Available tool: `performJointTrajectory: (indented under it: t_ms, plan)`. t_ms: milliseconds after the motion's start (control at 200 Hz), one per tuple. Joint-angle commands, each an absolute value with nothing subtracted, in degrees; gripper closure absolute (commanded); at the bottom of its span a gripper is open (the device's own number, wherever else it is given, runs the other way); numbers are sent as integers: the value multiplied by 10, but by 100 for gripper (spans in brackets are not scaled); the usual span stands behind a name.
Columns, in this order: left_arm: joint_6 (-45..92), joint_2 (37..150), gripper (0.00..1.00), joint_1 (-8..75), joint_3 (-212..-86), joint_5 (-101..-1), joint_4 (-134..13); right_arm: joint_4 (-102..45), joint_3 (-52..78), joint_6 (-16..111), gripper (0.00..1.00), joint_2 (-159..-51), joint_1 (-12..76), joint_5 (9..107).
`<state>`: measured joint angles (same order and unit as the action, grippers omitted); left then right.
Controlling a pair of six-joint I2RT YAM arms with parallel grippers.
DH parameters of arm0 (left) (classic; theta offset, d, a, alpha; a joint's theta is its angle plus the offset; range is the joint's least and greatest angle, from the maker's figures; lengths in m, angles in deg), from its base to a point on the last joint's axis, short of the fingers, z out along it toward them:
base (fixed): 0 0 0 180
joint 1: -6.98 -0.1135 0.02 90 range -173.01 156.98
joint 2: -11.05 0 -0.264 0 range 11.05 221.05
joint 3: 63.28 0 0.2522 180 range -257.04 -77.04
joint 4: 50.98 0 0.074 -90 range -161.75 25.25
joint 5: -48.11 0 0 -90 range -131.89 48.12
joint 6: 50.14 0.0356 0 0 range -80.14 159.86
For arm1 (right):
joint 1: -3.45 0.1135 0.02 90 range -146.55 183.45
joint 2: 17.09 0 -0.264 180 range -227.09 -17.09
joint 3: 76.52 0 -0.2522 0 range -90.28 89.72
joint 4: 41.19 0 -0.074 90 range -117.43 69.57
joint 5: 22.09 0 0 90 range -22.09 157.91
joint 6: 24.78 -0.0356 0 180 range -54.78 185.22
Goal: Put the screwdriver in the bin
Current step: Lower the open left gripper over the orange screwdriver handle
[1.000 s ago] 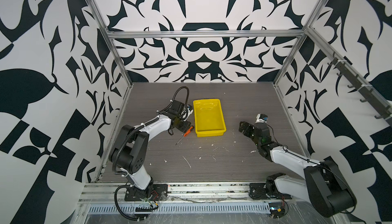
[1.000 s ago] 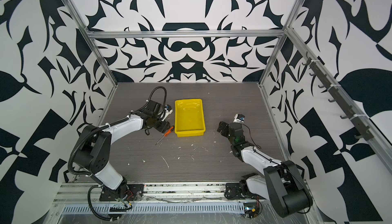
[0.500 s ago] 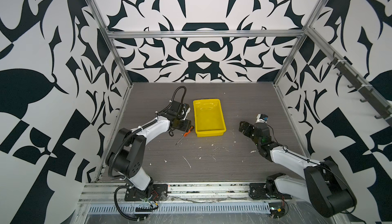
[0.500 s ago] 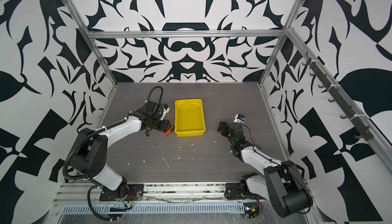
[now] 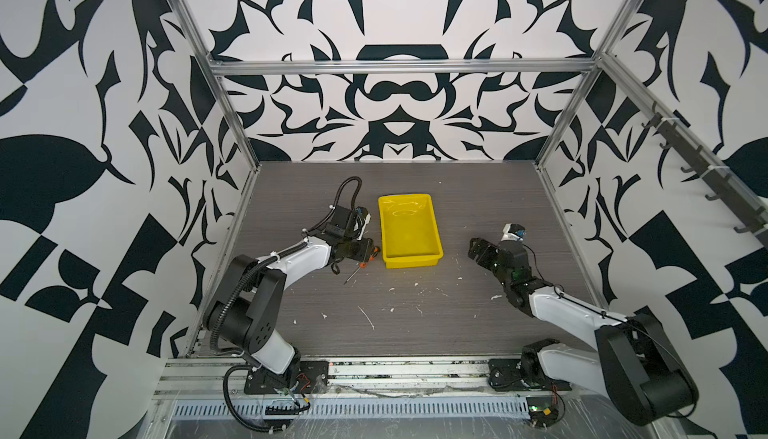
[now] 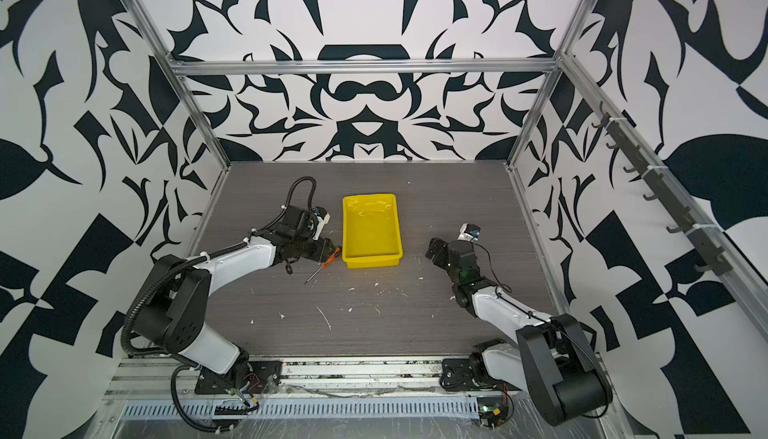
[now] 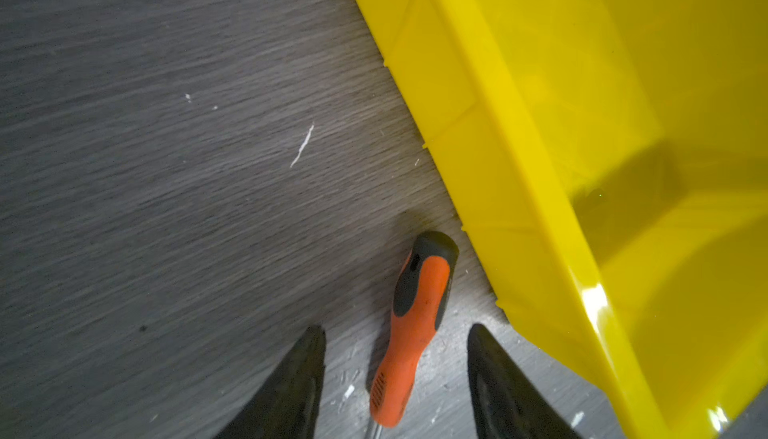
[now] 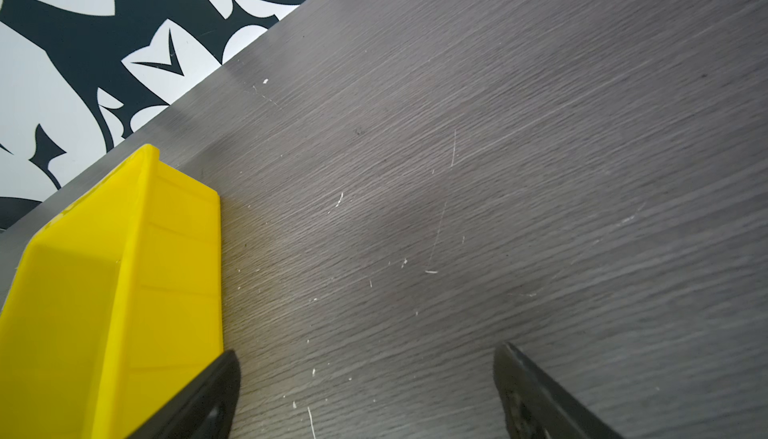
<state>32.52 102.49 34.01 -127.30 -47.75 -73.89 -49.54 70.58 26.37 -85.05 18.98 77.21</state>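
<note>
Screwdriver (image 7: 419, 324) lies flat on table (image 7: 166, 166), cap end just beside bin (image 7: 519, 166) wall, not in it. Left gripper (image 7: 395, 329) straddles the handle, jaws part open w/ gaps both sides, nothing gripped. Risks: handle sits a bit off-centre, so one jaw could hit first & roll it away; bin-side jaw may nudge the bin. Right gripper (image 8: 368, 353) wide open, empty.
</note>
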Motion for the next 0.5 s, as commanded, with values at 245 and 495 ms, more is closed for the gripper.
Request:
performJointTrajectory:
  t_ms: [245, 495]
  plan:
    - [314, 1066, 46, 347, -1274, -487, -725, -504, 682, 259, 2, -863, 194, 784]
    - [320, 1083, 47, 363, -1287, -463, -730, -503, 679, 257, 2, -875, 194, 784]
